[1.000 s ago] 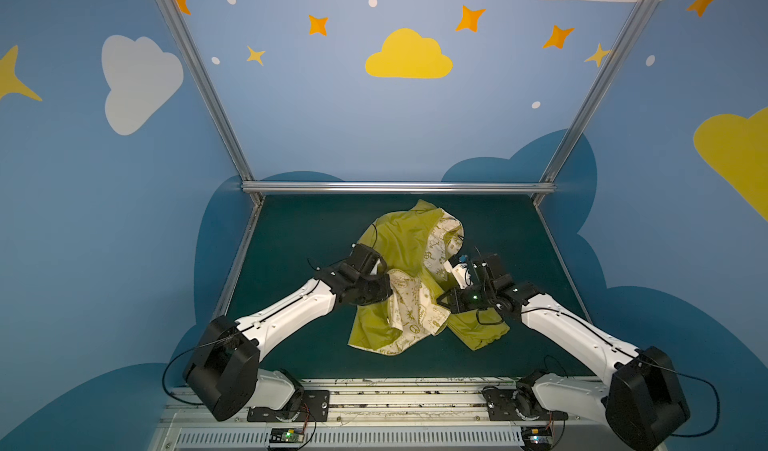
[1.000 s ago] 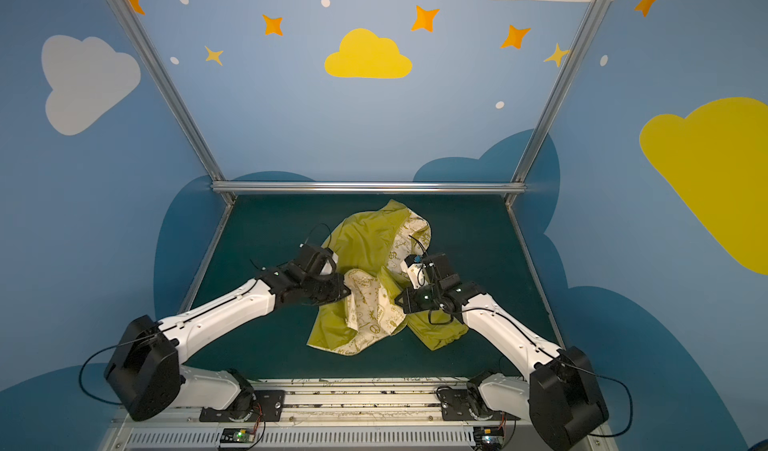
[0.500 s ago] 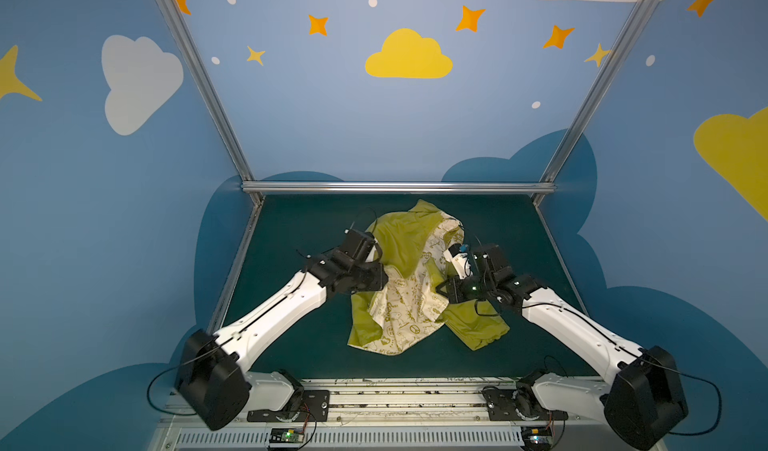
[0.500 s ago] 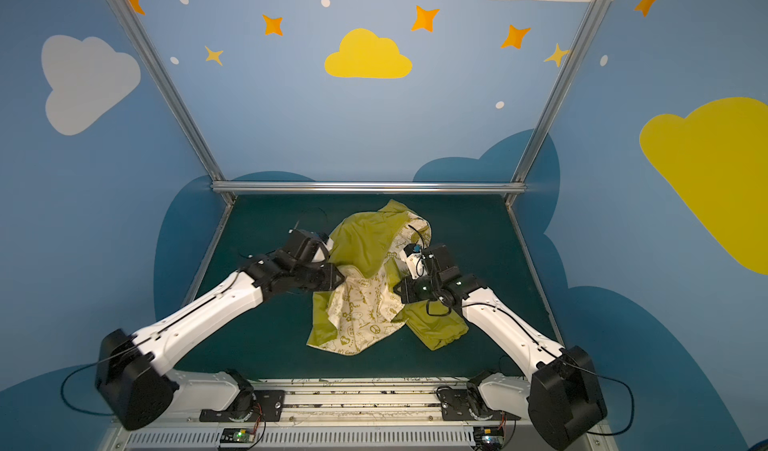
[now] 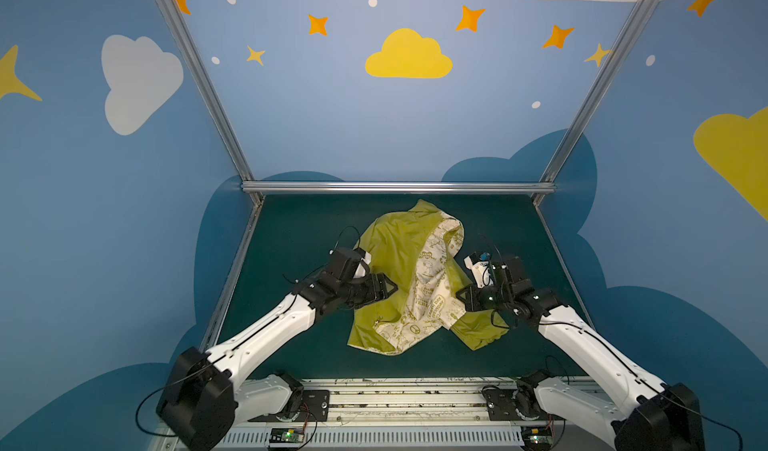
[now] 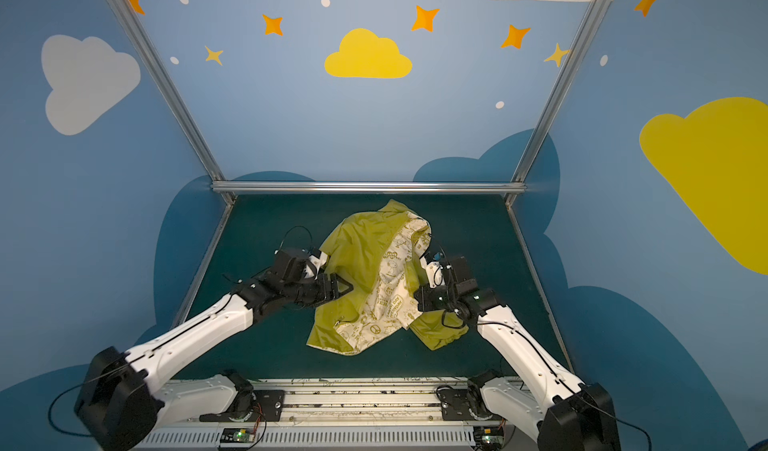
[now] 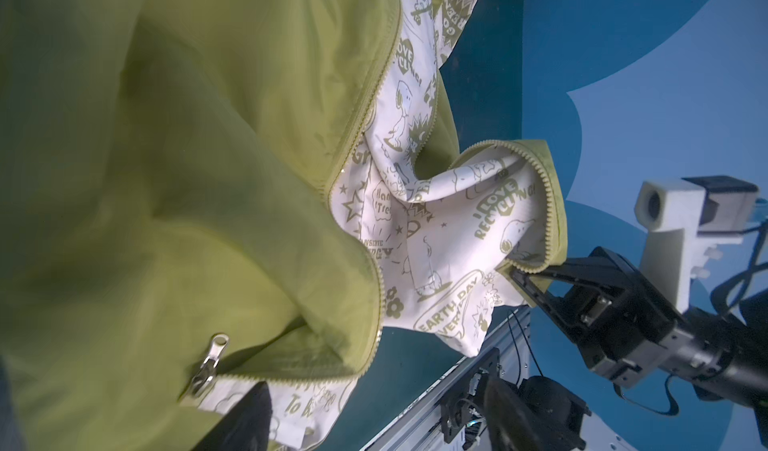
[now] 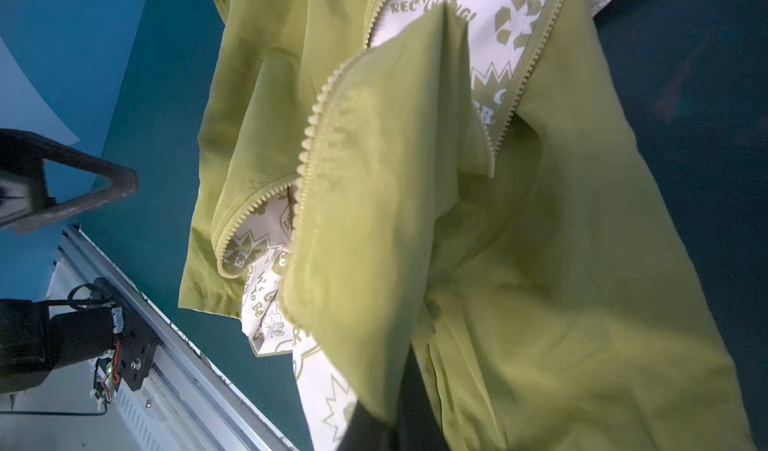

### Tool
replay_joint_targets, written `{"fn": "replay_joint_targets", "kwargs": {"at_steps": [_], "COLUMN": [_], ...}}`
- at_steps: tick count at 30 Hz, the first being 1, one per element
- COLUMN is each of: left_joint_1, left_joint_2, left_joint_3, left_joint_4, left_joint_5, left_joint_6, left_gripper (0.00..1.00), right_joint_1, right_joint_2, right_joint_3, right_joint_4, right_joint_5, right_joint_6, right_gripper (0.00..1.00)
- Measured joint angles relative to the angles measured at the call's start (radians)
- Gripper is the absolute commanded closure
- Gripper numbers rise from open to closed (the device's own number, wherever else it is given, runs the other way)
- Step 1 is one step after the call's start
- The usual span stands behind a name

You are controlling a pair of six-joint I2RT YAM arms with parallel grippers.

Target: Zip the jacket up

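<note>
The jacket (image 5: pixel 392 257) lies rumpled and unzipped in the middle of the table (image 5: pixel 299 237), lining showing. The left pincer (image 5: pixel 388 291) stands apart, empty, just beside it. The right pincer (image 5: pixel 460 299) is together, seemingly clamped on the zipper edge.

A dark green tabletop (image 5: pixel 291 228) sits inside blue walls (image 5: pixel 332 128) painted with a yellow cloud (image 5: pixel 408 56), a white cloud (image 5: pixel 139 81) and orange stars (image 5: pixel 318 25); a silver frame bar (image 5: pixel 395 187) runs along its far edge
</note>
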Motion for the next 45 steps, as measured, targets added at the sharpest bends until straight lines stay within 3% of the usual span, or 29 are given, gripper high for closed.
{"fn": "replay_joint_targets", "kwargs": {"at_steps": [3,15,23,32,45], "left_joint_1": [-0.032,-0.104,-0.114,-0.18,-0.233], "left_joint_2": [0.002,0.385,0.452,0.509,0.477], "left_joint_3": [-0.024,0.176,0.222,0.168,0.125], "left_joint_4": [-0.053,-0.223,-0.311,-0.237,0.068], "left_joint_5": [-0.004,-0.032,-0.126,-0.029,0.201], "left_joint_6": [0.052,0.364,0.489,0.445,0.206], "left_gripper": [0.2,0.2,0.2,0.21,0.25], "right_joint_1": [0.0,0.0,0.0,0.0,0.0], "right_joint_2": [-0.022,0.024,0.039,0.039,-0.01], "right_joint_3": [-0.071,-0.079,-0.079,-0.079,-0.079], "right_joint_4": [0.079,0.132,0.148,0.148,0.124], "right_joint_5": [-0.035,-0.111,-0.127,-0.132,-0.116], "right_joint_6": [0.01,0.034,0.042,0.043,0.043], "right_gripper": [1.0,1.0,1.0,1.0,1.0]}}
